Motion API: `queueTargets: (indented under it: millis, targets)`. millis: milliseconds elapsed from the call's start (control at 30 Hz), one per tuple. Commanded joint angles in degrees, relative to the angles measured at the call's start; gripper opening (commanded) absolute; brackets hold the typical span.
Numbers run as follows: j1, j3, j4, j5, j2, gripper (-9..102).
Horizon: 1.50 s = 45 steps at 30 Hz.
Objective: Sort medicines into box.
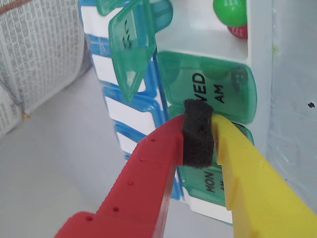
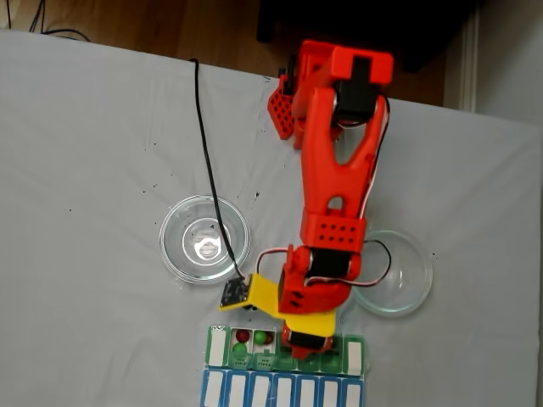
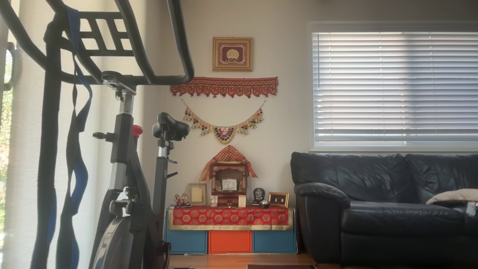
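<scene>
So from my end the gripper (image 1: 199, 141) was parked right over the box (image 1: 260, 74) in the wrist view, red finger (image 1: 148, 178) on the left and yellow finger (image 1: 252, 183) on the right. The two tips were pressed against a little black foam pad (image 1: 198, 133) sitting between them, so the jaws looked closed on that pad, with no ball in them as far as I could see.

The pad hovered just at the edge of the green lid marked WED AM (image 1: 208, 89), and the MON lid (image 1: 205, 186) sat below it, partly hidden by the fingers. Further up, one green lid (image 1: 130, 47) was flipped up, and in the open white compartment past it I could see a green ball (image 1: 230, 11) touching a dark red ball (image 1: 239, 30).

In the fixed view the arm (image 2: 335, 212) reached down over the box (image 2: 218, 346), which lay along the bottom edge next to the blue-framed organiser (image 2: 280, 392). Open cells near its left end held red and green balls (image 2: 241, 348). Two glass dishes (image 2: 204, 238) sat on either side of the arm.
</scene>
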State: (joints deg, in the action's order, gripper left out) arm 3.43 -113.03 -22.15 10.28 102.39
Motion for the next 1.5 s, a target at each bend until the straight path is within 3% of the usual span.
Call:
queueTargets:
  millis: [0, 233, 500, 1233, 1467]
  targets:
    - [-1.14, -2.29, 10.02, 1.05, 8.35, 1]
    - [-3.78, -6.24, 20.13, 3.69, 12.48, 1]
    - [-5.98, -6.15, 20.92, 3.08, 14.24, 1]
    - [-6.94, 4.31, -1.14, -2.90, 4.04, 1]
    - [-6.86, 12.22, -13.71, -1.85, -3.34, 1]
